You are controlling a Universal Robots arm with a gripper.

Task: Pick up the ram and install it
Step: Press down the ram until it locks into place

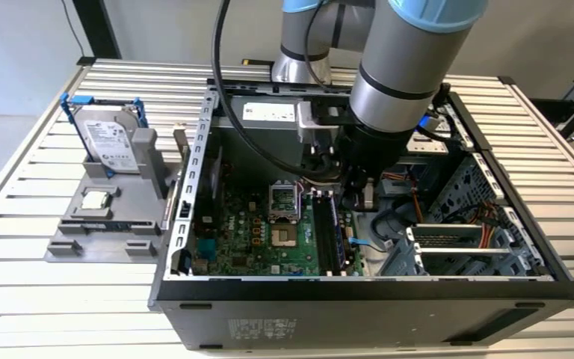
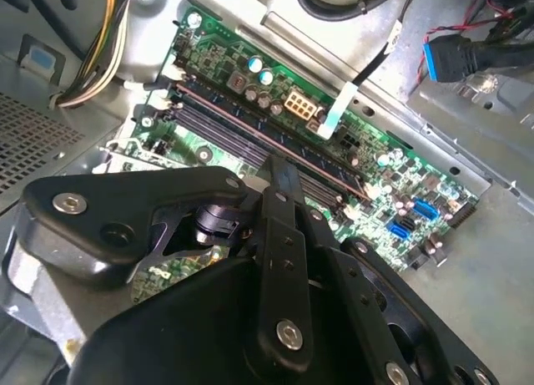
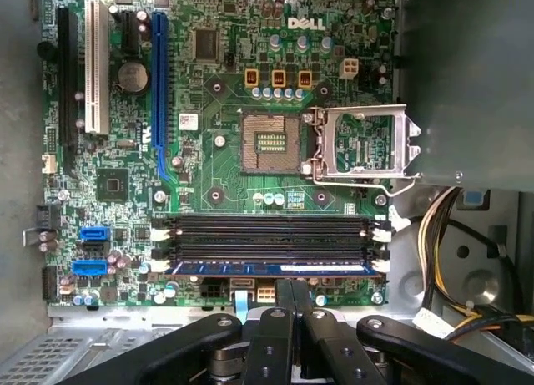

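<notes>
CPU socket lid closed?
No. In the first wrist view the metal lid lies swung open beside the bare CPU socket.

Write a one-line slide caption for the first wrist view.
Gripper poised by the motherboard's memory slots, a blue-edged ram stick lying in the nearest slot.

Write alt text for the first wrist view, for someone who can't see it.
The end effector hangs above a green motherboard, its fingers together next to the row of memory slots, where a bluish ram lies in the slot nearest to it. Beyond the slots, the processor socket sits empty with its metal cover flipped open.
</notes>
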